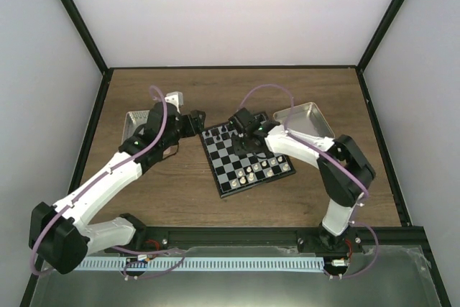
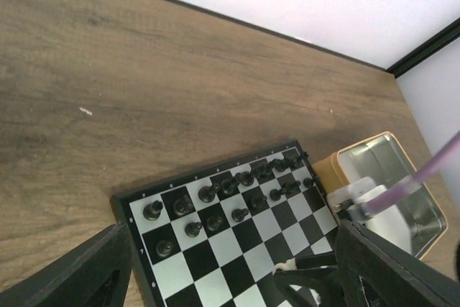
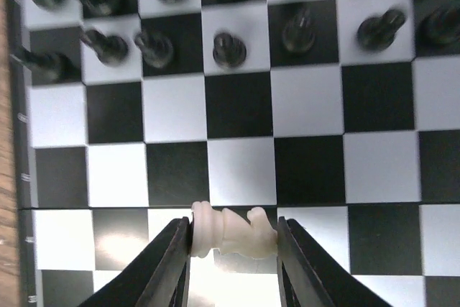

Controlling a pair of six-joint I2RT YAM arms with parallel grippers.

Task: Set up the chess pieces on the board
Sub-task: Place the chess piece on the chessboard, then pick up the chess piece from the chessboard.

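My right gripper [image 3: 234, 229] is clamped on a cream knight [image 3: 228, 234], which lies on its side between both fingers. It hangs just above the open middle ranks of the board [image 1: 231, 172], toward one side edge and well short of the black pawns. My left gripper [image 2: 231, 226] stands wide open with nothing in it, hovering off the board's far left corner. The black chessmen [image 2: 237, 181] fill two ranks along the board's far edge, so that side looks finished to me. Along the board's near edge several cream chessmen [image 1: 262, 168] stand in what look like two ranks, too small for me to count or to spot the gaps. I judge the job well past halfway. This knight needs its back-rank square, and any cream pieces left over may lie in the metal tray [image 1: 309, 121] right of the board, whose contents I cannot make out.
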